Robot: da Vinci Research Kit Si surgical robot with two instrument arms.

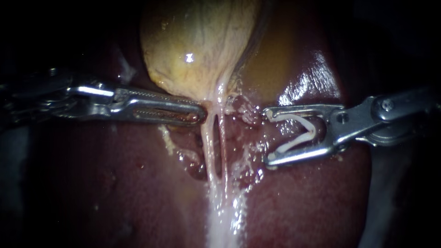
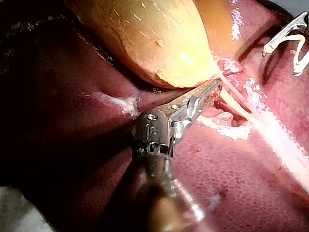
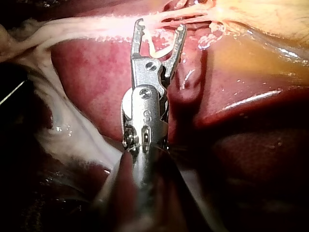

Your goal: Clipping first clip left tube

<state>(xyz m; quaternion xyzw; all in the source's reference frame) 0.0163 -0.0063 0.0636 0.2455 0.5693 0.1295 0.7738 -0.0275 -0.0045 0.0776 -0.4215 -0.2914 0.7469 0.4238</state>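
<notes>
The yellow gallbladder (image 1: 197, 41) narrows at its neck into two pale tubes, a left tube (image 1: 209, 138) and a right tube (image 1: 223, 138), with a dark slit between them. My left instrument (image 1: 201, 114) comes in level, and its long toothed jaws are shut on the gallbladder's neck (image 2: 215, 89). My right instrument (image 1: 268, 136) stands right of both tubes without touching them. Its jaws are wide apart and hold an open white clip (image 1: 301, 133) that points at the tubes. In the right wrist view the clip (image 3: 161, 50) sits just short of the tubes (image 3: 164, 18).
Dark red liver (image 1: 115, 183) lies all around and under the tubes. Pale frayed tissue (image 1: 245, 110) clings beside the right tube, and a white band (image 1: 225, 216) runs on toward the near edge.
</notes>
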